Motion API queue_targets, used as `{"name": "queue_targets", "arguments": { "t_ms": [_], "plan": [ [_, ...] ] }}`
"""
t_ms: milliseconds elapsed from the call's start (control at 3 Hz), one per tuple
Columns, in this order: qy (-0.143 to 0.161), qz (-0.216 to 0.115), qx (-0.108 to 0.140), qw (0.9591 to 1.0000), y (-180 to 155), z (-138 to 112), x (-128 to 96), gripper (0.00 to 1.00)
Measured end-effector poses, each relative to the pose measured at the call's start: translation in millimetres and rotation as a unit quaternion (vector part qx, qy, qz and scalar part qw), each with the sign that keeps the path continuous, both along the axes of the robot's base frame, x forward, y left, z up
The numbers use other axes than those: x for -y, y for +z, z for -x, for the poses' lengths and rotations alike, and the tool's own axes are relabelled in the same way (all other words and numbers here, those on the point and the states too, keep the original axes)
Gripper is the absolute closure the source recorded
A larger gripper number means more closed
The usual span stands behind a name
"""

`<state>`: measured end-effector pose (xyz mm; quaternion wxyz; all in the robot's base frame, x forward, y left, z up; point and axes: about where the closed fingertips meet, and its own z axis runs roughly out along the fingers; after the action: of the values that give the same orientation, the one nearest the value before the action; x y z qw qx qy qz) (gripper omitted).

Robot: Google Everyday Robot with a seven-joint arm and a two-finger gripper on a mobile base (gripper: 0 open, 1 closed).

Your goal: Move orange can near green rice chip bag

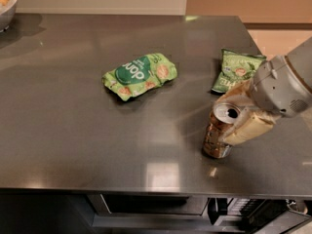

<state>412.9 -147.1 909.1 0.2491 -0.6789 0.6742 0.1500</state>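
Note:
The orange can (214,135) stands near the front right of the dark steel counter (73,140), silver top up and tilted slightly to the right. My gripper (225,122) reaches in from the right, with its tan fingers (248,128) closed against both sides of the can's upper part. The green rice chip bag (140,75), puffy light green with a dark round logo, lies in the middle of the counter, up and to the left of the can and well apart from it.
A flatter, darker green bag (237,69) lies just behind the gripper at the right. A white bowl (7,4) sits at the far left corner. The counter's front edge runs just below the can, and its right edge lies beyond the arm.

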Motion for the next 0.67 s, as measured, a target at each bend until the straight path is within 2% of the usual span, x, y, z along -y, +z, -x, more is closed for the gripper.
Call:
{"name": "queue_targets", "arguments": {
  "t_ms": [333, 667],
  "plan": [
    [-0.013, -0.001, 0.005, 0.9999, 8, -30, -11, 1.00],
    [-0.023, -0.005, 0.008, 0.9997, 15, -63, -25, 1.00]
  ]
}}
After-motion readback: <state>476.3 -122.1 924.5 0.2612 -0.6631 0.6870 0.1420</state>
